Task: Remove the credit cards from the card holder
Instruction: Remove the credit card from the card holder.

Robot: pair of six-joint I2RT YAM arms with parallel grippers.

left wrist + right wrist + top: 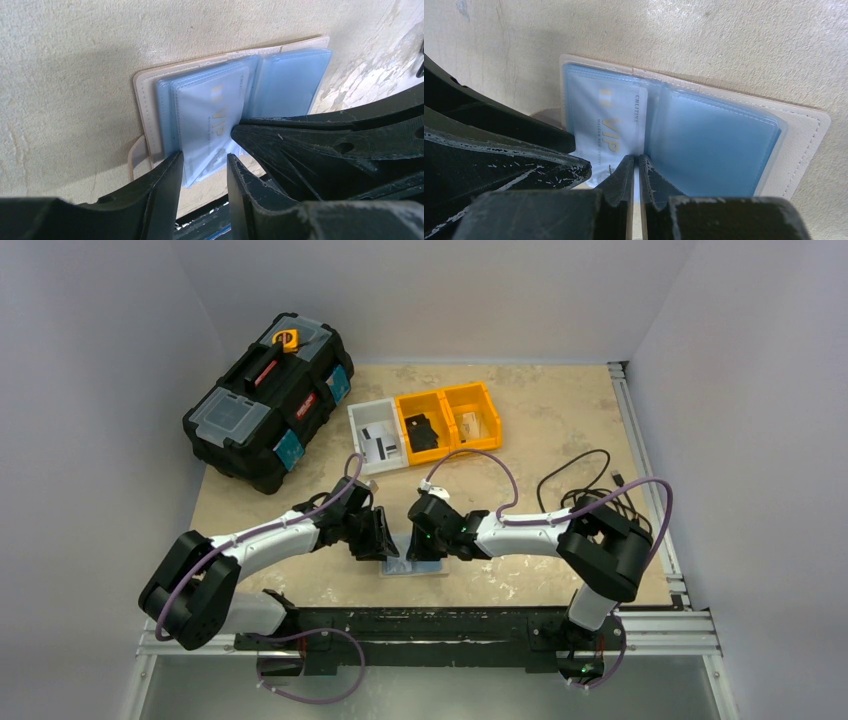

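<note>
Card holder (405, 568) lies open, long axis running left-right.

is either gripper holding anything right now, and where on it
The left gripper straddles the near end of the credit card poking from the card holder; a firm hold cannot be told. The right gripper, shut, rests tip-down by its fold.

The card holder (411, 568) lies on the table (560, 410), bins (446, 412) behind it.
</note>
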